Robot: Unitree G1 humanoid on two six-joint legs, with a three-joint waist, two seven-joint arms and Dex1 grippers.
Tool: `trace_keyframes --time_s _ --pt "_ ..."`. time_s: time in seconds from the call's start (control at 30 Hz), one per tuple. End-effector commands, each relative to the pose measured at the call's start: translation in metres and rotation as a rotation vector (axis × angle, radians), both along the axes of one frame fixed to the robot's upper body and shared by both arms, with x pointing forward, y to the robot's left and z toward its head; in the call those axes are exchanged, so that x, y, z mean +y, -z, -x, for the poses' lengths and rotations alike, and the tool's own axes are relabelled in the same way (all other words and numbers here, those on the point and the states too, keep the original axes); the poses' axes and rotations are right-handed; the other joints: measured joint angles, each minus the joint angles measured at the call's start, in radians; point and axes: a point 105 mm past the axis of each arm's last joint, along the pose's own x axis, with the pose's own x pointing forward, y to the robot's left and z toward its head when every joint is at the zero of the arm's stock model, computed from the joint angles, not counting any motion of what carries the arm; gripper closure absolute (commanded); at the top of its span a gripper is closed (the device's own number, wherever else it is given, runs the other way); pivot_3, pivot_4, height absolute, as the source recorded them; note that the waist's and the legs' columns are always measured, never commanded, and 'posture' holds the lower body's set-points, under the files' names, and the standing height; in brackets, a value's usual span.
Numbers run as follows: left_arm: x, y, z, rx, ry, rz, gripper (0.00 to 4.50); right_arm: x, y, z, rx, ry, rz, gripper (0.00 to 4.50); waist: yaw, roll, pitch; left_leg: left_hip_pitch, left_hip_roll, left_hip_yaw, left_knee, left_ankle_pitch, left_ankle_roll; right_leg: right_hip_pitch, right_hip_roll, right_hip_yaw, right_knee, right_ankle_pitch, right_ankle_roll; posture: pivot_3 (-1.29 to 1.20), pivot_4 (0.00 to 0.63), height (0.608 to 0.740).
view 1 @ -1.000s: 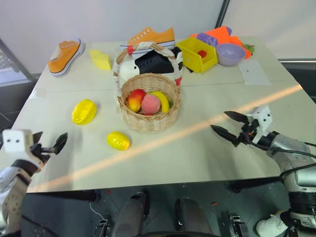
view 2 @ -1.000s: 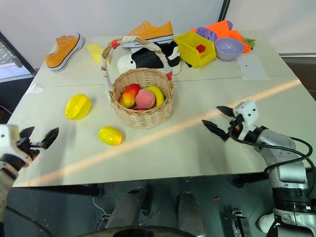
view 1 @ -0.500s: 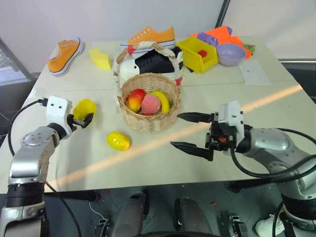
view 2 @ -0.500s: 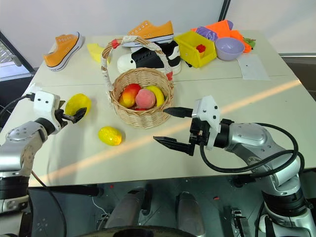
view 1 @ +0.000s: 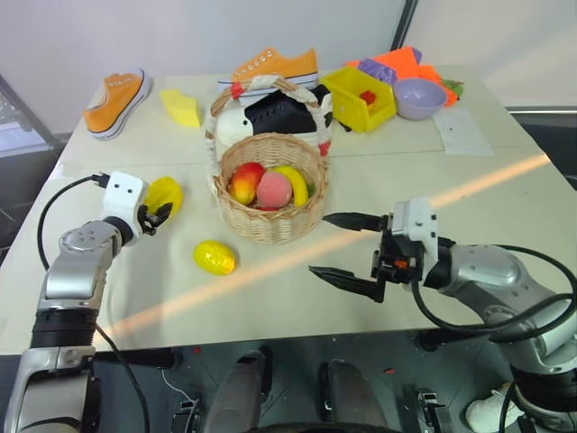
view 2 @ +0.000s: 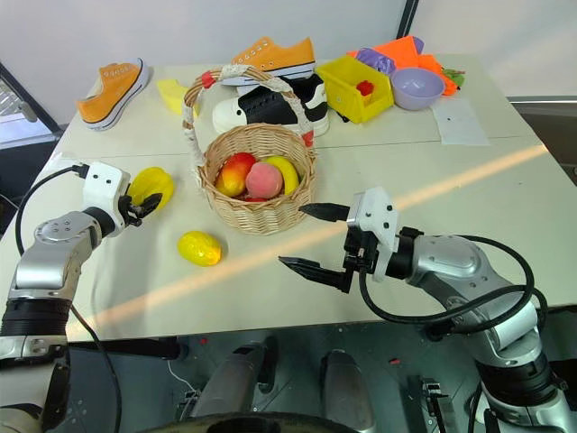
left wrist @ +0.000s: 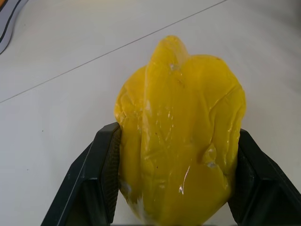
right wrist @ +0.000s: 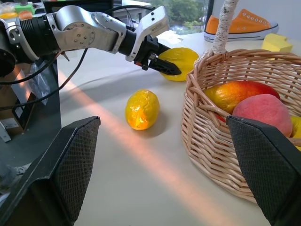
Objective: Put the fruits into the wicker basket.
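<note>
Now left tool (view 1: 160, 215) clamps starfruit (view 1: 167, 192); right tool (view 1: 345, 245) wide open.

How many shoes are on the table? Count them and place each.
3: an orange shoe at the far left, another orange shoe behind the basket handle, and a black-and-white shoe under it.

left gripper (view 1: 160, 215) clamped on something, arm outstretched; right gripper (view 1: 345, 248) spread wide, pointing left.
</note>
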Motion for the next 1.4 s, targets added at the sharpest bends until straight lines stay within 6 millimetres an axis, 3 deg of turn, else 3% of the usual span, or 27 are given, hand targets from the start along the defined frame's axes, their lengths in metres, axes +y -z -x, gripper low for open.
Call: trace_keyframes --time_s 0.03,0.1,0.2,0.3,0.43,0.5,0.63,0.77,0.97,1.1,1.2,1.27,1.4 --pt "0.014 -0.039 0.009 -0.141 -0.034 -0.011 2.12 -0.002 -0.012 0.005 -0.083 -0.004 0.008 0.00 -0.001 0.000 0.000 0.000 0.000 0.000 0.000 0.000 0.000 0.000 0.000 0.000 0.000 0.000 0.000 0.00 0.150 0.740" --pt "0.005 -0.061 0.020 -0.210 0.029 0.041 2.12 -0.005 -0.016 0.004 -0.097 0.005 0.013 0.00 -0.001 -0.001 0.000 0.000 0.000 0.000 0.000 0.000 0.000 0.000 0.000 0.000 0.000 0.000 0.000 0.00 0.150 0.740" --pt "-0.058 -0.103 0.060 -0.245 0.401 0.211 2.12 -0.013 -0.030 -0.002 -0.130 0.029 0.011 0.00 0.001 -0.002 0.001 -0.002 0.000 0.000 0.001 -0.001 -0.001 -0.001 0.000 0.000 0.000 0.000 0.000 0.00 0.150 0.740" --pt "-0.100 -0.105 0.082 -0.148 0.607 0.221 2.12 -0.017 -0.036 -0.007 -0.146 0.037 0.017 0.00 0.002 -0.001 0.000 -0.001 0.000 -0.001 0.005 -0.001 -0.002 -0.001 0.000 -0.001 0.000 -0.002 -0.003 0.00 0.150 0.740" --pt "-0.147 -0.110 0.073 -0.129 0.733 0.176 2.12 -0.015 -0.041 -0.011 -0.167 0.027 0.024 0.00 0.003 -0.001 0.000 0.004 0.000 -0.001 0.007 -0.002 -0.001 0.009 0.000 -0.002 0.000 -0.002 -0.004 0.00 0.150 0.740" --pt "-0.170 -0.110 0.054 -0.149 0.742 0.124 2.12 -0.014 -0.045 -0.014 -0.184 0.029 0.021 0.00 0.005 -0.001 0.000 0.003 0.000 -0.002 0.009 -0.002 -0.001 0.010 0.000 -0.003 0.000 -0.002 -0.004 0.00 0.150 0.740" --pt "-0.189 -0.105 0.028 -0.146 0.726 0.078 2.12 -0.012 -0.047 -0.016 -0.195 0.039 0.019 0.00 -0.002 -0.002 0.000 0.001 -0.001 -0.001 0.011 -0.001 0.002 0.009 0.000 -0.003 -0.001 -0.002 -0.003 0.00 0.150 0.740" --pt "-0.185 -0.106 0.023 -0.165 0.723 0.070 0.09 -0.013 -0.045 -0.014 -0.192 0.063 0.023 0.00 -0.004 -0.002 0.001 0.000 0.000 -0.001 0.008 -0.001 0.003 0.004 0.001 -0.002 0.003 0.000 0.002 0.00 0.150 0.740" --pt "-0.145 -0.112 0.039 -0.166 0.710 0.088 0.09 -0.014 -0.042 -0.012 -0.188 0.082 0.028 0.00 -0.010 -0.002 0.001 0.000 0.000 -0.001 0.008 -0.001 0.003 0.005 0.001 -0.002 0.002 -0.001 0.001 0.00 0.150 0.740" --pt "-0.103 -0.097 0.071 -0.049 0.706 0.104 0.09 -0.014 -0.043 -0.013 -0.186 0.084 0.027 0.00 -0.012 -0.002 0.001 0.000 0.000 -0.001 0.009 -0.001 0.003 0.005 0.000 -0.002 0.002 -0.002 -0.002 0.00 0.150 0.740" --pt "-0.077 -0.076 0.088 0.072 0.649 0.039 0.09 -0.011 -0.040 -0.014 -0.176 0.064 0.030 0.00 -0.011 -0.001 0.001 0.001 0.000 -0.002 0.009 -0.002 0.001 0.004 0.000 -0.002 0.002 -0.002 -0.003 0.00 0.150 0.740" --pt "-0.072 -0.065 0.095 0.122 0.632 -0.002 0.09 -0.009 -0.039 -0.014 -0.170 0.050 0.032 0.00 -0.004 -0.001 0.001 0.001 0.000 -0.002 0.009 -0.003 0.000 0.003 -0.001 -0.002 0.000 -0.003 -0.003 0.00 0.150 0.740" --pt "-0.085 -0.049 0.102 0.161 0.681 -0.030 0.09 -0.005 -0.039 -0.015 -0.170 0.031 0.026 0.00 0.004 -0.001 0.001 0.000 0.000 -0.002 0.009 -0.003 0.001 0.004 -0.001 -0.002 -0.002 -0.003 -0.003 0.00 0.150 0.740"
